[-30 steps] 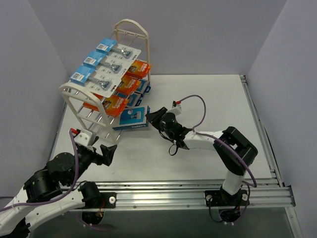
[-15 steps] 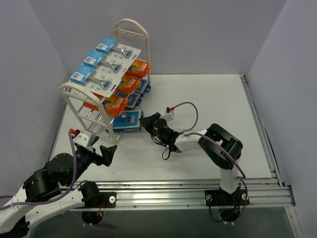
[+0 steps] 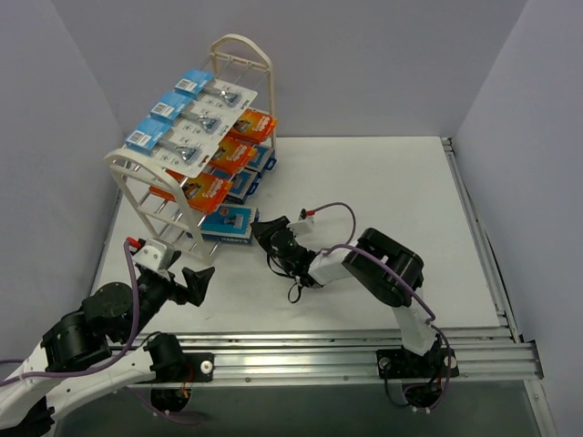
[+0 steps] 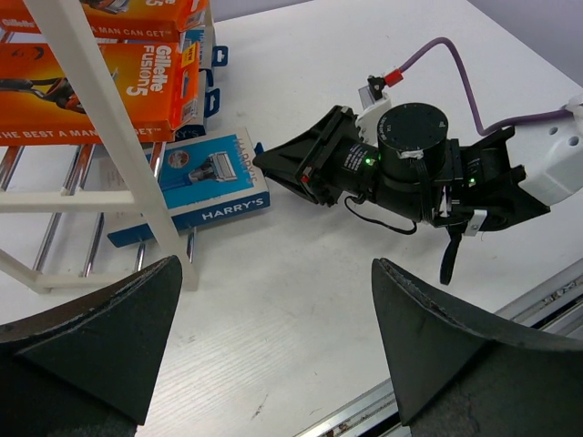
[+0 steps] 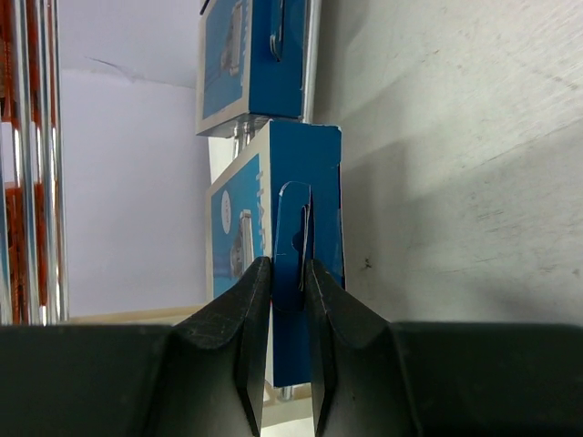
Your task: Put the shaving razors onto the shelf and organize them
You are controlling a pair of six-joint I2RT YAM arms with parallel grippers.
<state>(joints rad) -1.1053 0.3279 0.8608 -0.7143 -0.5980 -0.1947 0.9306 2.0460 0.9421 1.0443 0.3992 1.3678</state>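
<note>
1. Your cream-white rod shelf (image 3: 241,41) stands at ten o'clock on the white counter (image 3: 383,182).
2. Your left fingers (image 4: 91,337) gape wide at seven o'clock.
3. Your right fingers (image 5: 241,328) pinch the hang tab of the blue-and-white cardboard razor box (image 3: 228,223) at the shelf's base.

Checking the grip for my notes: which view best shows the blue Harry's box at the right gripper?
Right wrist: close up, the right gripper pinches the Harry's box by its hang tab. Left wrist shows its printed face, flat at the foot of the shelf. Top external shows it only small.
</note>
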